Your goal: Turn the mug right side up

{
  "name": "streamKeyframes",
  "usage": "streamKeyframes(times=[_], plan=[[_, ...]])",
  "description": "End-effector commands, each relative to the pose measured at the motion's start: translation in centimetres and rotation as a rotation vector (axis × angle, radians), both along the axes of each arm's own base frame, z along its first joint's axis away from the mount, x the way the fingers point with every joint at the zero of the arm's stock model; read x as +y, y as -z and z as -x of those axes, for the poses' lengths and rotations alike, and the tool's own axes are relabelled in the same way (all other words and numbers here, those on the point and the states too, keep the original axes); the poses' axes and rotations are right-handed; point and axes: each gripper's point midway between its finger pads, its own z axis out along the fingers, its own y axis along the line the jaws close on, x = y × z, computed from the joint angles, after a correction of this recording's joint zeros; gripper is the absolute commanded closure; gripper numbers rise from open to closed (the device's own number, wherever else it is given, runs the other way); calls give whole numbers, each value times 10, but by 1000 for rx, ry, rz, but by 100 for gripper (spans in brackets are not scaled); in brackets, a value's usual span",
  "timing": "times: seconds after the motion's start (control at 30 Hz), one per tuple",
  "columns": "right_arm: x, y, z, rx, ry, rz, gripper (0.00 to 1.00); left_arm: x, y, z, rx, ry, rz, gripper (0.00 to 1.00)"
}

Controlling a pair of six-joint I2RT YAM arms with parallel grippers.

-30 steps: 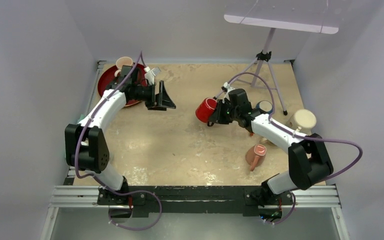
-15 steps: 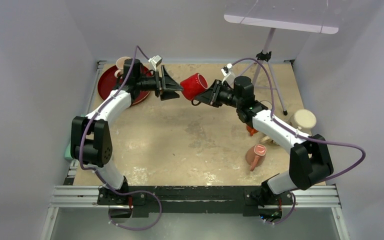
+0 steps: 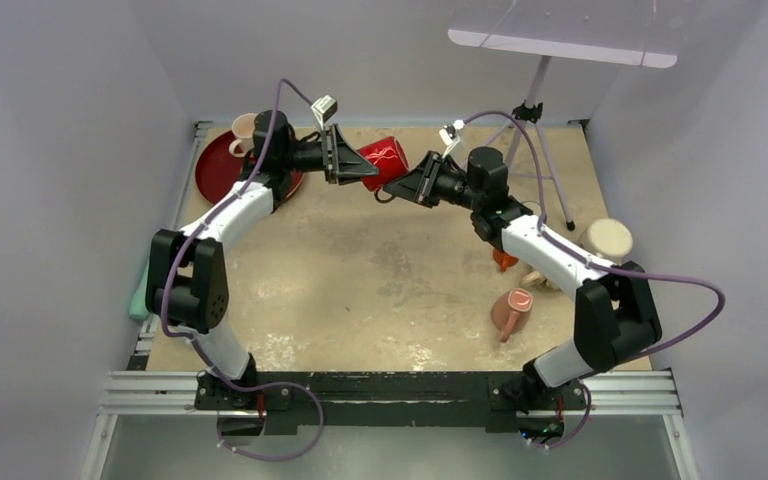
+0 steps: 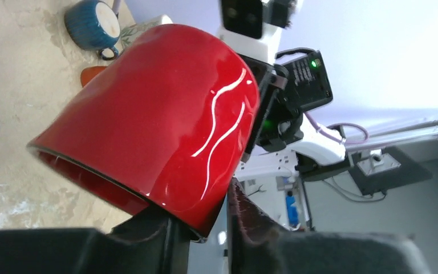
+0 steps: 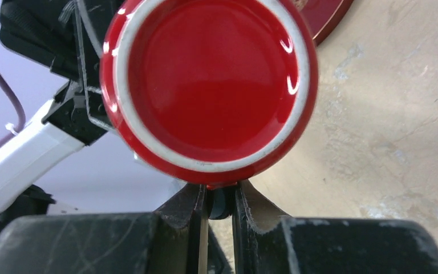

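Note:
A glossy red mug (image 3: 382, 160) hangs in the air over the back of the table, lying sideways between both arms. Its mouth faces my left gripper (image 3: 348, 166) and its base faces the right one. In the left wrist view the mug (image 4: 159, 114) fills the frame; my left gripper (image 4: 199, 200) has one finger inside the rim and one against the outer wall. The right wrist view looks straight at the mug's white-ringed base (image 5: 208, 80). My right gripper (image 5: 219, 194) is shut on the mug's handle just below that base, also visible from above (image 3: 402, 186).
A dark red plate (image 3: 218, 168) and a pale pink cup (image 3: 244, 126) sit at the back left. A pink mug (image 3: 512, 308) stands upside down at the right, near a cream mug (image 3: 608, 238). A blue mug (image 4: 91, 23) and a tripod (image 3: 528, 115) stand at the back right.
My right arm carried the red mug up and left toward the back. My left gripper swung right to meet it and closed from wide open onto the rim.

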Motion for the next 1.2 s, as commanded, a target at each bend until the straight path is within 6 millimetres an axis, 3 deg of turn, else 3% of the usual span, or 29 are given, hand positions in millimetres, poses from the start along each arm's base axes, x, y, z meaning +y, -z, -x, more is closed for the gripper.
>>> streamKeyframes(times=[0.0, 0.03, 0.17, 0.23, 0.27, 0.3, 0.4, 0.53, 0.73, 0.9, 1.07, 1.17], plan=[[15, -48, 1, -144, -68, -92, 100, 0, -28, 4, -83, 22, 46, 89], [17, -45, 0, -136, -75, -87, 100, 0, -25, 4, -78, 23, 32, 100], [18, -28, -8, -106, -61, -40, 97, 14, 18, 0, -74, -34, -230, 100], [18, -15, -14, -67, -46, 2, 66, 34, 38, -7, -150, -81, -458, 100], [17, -9, -17, -56, -41, 32, 55, 47, 41, -15, -209, -113, -573, 100], [16, -1, -21, -39, -28, 60, 46, 64, 49, -22, -250, -144, -705, 100], [11, 17, -25, -6, 2, 131, 31, 115, 70, -35, -366, -144, -1015, 100], [4, 24, -27, -15, 30, 189, 29, 187, 95, -45, -395, -78, -1313, 100], [-4, 30, -30, -43, 54, 263, 29, 300, 131, -64, -289, 8, -1640, 100], [-6, 37, -33, -43, 57, 290, 29, 336, 148, -94, -295, 60, -1765, 100], [-4, 36, -36, -52, 53, 299, 30, 361, 140, -141, -345, 3, -1843, 100], [-6, 41, -36, -31, 55, 316, 30, 377, 156, -152, -326, 22, -1891, 100]])
